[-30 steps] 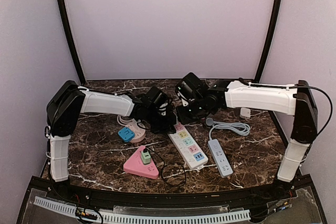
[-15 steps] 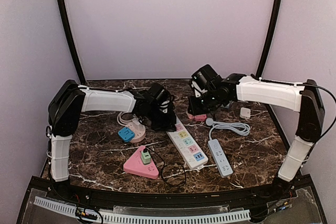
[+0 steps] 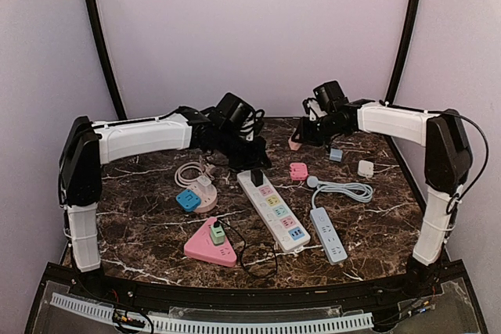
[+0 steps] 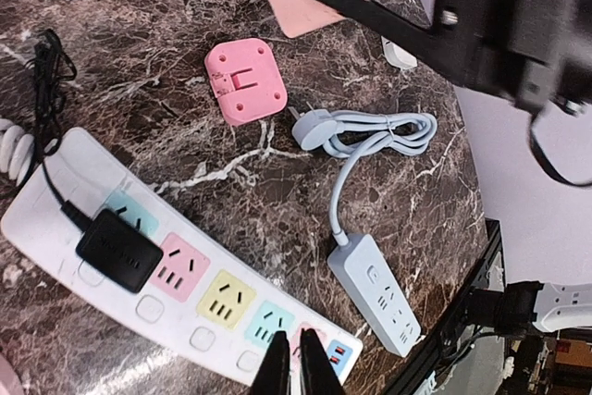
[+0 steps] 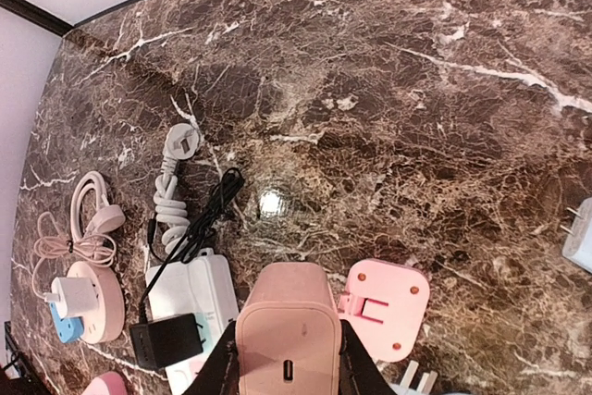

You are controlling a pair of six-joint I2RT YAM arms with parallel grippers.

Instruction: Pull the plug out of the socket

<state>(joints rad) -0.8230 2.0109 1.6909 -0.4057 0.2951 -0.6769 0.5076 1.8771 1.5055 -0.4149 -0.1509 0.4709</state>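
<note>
Two power strips lie on the worktop (image 3: pixel 149 224): one white strip (image 3: pixel 275 213) and one grey strip (image 3: pixel 329 234). There are two smaller pink sockets: one triangular socket (image 3: pixel 205 253) and one round socket (image 3: pixel 208 198).

Block plugs number eight:
- two pink, a far pink plug (image 3: pixel 296 143) and a near pink plug (image 3: pixel 298 170)
- two white, a corded white plug (image 5: pixel 67 295) and a bare white plug (image 3: pixel 365 167)
- one black plug (image 3: pixel 257 177)
- one green plug (image 3: pixel 217 233)
- one blue plug (image 3: pixel 188 199)
- one pale blue plug (image 3: pixel 335 154)

Three flat pronged plugs end cords: one grey flat plug (image 4: pixel 313 123), one white flat plug (image 5: pixel 180 142) and one pale pink flat plug.

There are two arms, a left arm (image 3: pixel 145 137) and a right arm (image 3: pixel 395 121).
</note>
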